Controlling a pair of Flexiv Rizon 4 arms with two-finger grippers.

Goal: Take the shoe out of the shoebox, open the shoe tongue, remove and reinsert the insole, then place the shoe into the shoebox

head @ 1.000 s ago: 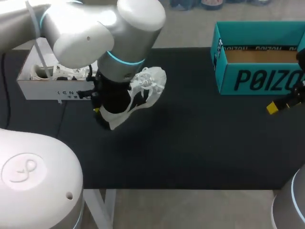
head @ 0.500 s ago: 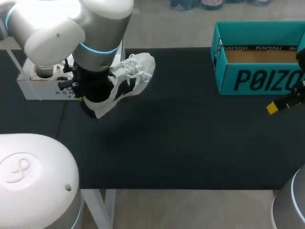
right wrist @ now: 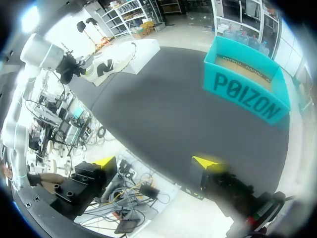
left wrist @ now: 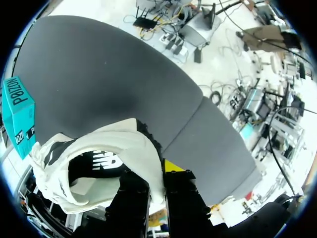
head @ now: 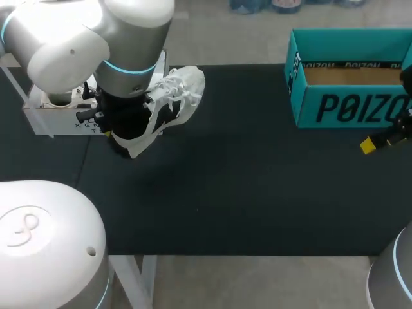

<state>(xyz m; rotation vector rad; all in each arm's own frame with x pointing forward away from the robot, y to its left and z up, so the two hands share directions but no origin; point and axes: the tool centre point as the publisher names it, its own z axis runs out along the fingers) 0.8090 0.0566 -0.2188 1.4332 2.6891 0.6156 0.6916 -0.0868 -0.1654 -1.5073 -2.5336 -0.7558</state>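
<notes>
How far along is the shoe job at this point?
Done: the shoe is out of the white shoebox. In hand: the left end effector grips it at the collar, lifted beside that box; the right end effector is open, near the teal box. Tongue and insole steps cannot be judged. Left: at least boxing the shoe.

Robotics laboratory workbench. Two pale, jointed robot arms with cyan-lit joint rings, the left arm (head: 96,38) and the right arm (head: 394,277), stand at a table (head: 257,193) covered with a black mat. The props are a teal shoebox (head: 347,106), a white box (head: 45,121) and a white shoe (head: 183,87) carried by the left arm.
</notes>
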